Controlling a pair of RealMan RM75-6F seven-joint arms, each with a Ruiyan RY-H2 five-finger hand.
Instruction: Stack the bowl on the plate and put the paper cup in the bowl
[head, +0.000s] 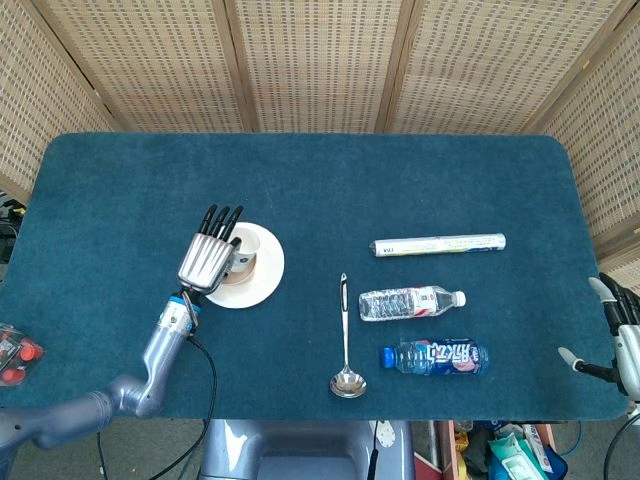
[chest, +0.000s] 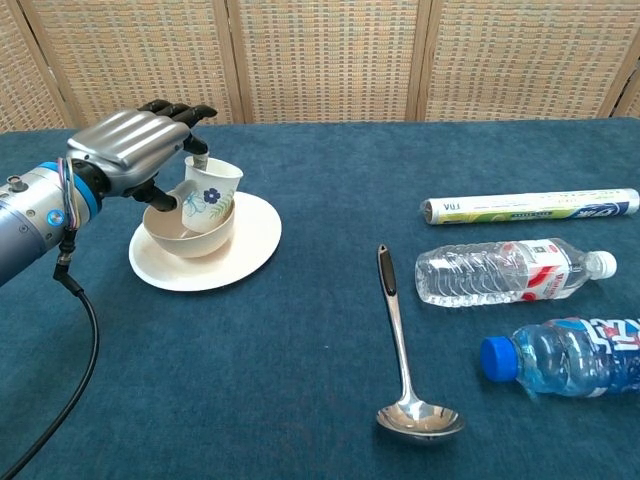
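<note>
left hand (chest: 140, 150) grips cup (chest: 210, 195), tilted in bowl (chest: 190, 232) on plate (chest: 245, 250) | right hand (head: 622, 335) fingers apart, holding nothing | ladle (chest: 405, 370), bottles (chest: 510, 272) at 3 o'clock, apart

Open blue-covered bench (chest: 300, 150) is found behind and ahead of the white round plate (chest: 250, 245). Passage rightward is obstructed by the long steel ladle (chest: 402, 355), two clear plastic bottles (chest: 505, 272) (chest: 565, 357) and a rolled white tube (chest: 530, 207).
</note>
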